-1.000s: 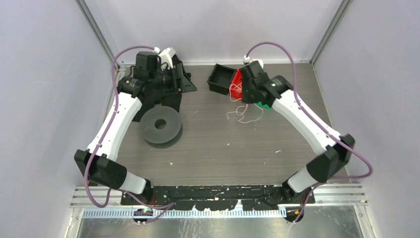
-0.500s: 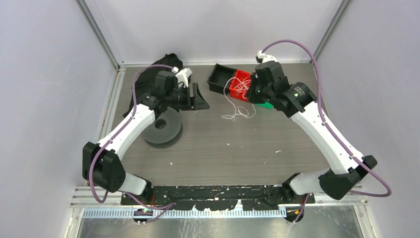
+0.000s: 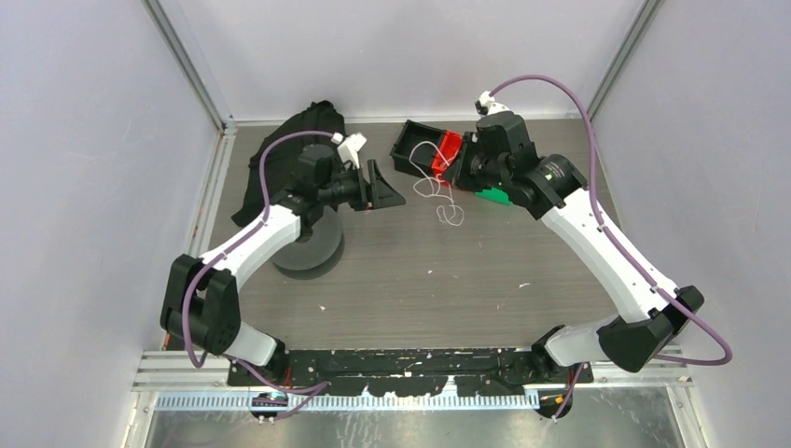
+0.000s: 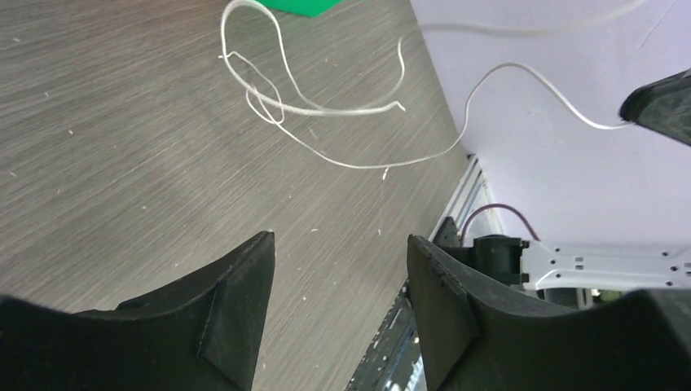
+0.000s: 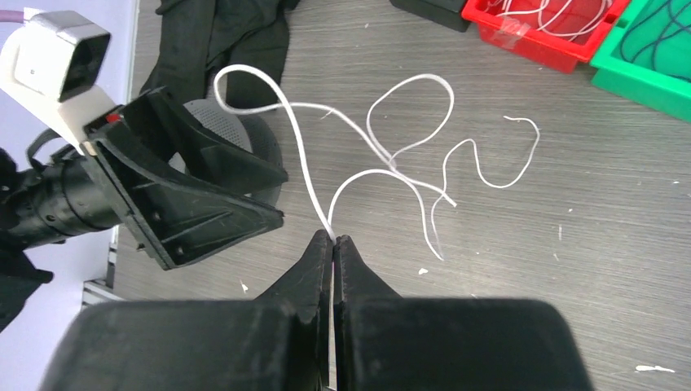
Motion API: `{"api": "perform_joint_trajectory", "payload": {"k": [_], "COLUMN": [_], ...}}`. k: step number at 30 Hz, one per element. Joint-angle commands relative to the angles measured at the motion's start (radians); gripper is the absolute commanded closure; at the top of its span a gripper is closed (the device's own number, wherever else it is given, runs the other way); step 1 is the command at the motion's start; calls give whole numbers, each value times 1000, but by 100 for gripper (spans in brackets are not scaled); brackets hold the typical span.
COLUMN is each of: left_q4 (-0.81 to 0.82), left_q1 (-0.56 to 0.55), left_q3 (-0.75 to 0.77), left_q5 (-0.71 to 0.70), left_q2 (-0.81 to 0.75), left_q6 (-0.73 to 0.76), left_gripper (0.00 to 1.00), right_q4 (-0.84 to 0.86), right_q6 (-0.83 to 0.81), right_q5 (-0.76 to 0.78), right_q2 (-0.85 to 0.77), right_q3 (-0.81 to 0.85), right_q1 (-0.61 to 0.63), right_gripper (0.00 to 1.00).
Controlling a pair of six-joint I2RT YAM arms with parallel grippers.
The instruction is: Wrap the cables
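A thin white cable (image 5: 391, 163) in curly loops hangs from my right gripper (image 5: 334, 238), which is shut on it partway along. Its loops trail over the table in front of the bins (image 3: 450, 213). In the left wrist view the same cable (image 4: 273, 102) curls over the wood just ahead of my left gripper (image 4: 338, 244), which is open and empty. From above, the left gripper (image 3: 382, 191) points right, a short gap left of the cable. The right gripper (image 3: 450, 171) is over the red bin's front edge.
A red bin (image 5: 562, 41) holds more white cables, with a green bin (image 5: 652, 73) of dark wires to its right and a black bin (image 3: 409, 149) to its left. A black cloth (image 3: 294, 135) and a grey spool (image 3: 312, 250) lie at the back left.
My right gripper has moved left and pulled the white cable up and leftward off the table. My left arm has swung right, away from the cloth, towards the cable.
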Motion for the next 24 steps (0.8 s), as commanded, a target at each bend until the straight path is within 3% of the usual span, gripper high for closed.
{"api": "perform_joint_trajectory", "payload": {"k": [1, 5, 7, 10, 15, 19, 24], "left_q4": [-6, 63, 51, 17, -272, -229, -272], "left_q1": [-26, -71, -58, -47, -44, -44, -44], "left_q3": [31, -58, -63, -29, 134, 99, 102], "left_q5": [-10, -176, -222, -170, -71, -44, -40], "left_q2": [3, -66, -61, -8, 114, 113, 116], "left_q6": [170, 250, 192, 98, -2, -163, -250], "left_gripper": [38, 31, 25, 25, 28, 30, 27], "right_q4": [73, 83, 85, 86, 86, 87, 87], "right_q6": [41, 44, 44, 44, 41, 40, 44], "right_q5": [-49, -61, -62, -64, -66, -64, -59], "right_q2": [4, 11, 16, 25, 33, 32, 35], "right_q3": [-7, -9, -8, -8, -7, -10, -12], "right_q1": [5, 6, 6, 7, 6, 4, 5], "right_gripper": [100, 100, 99, 100, 99, 99, 99]}}
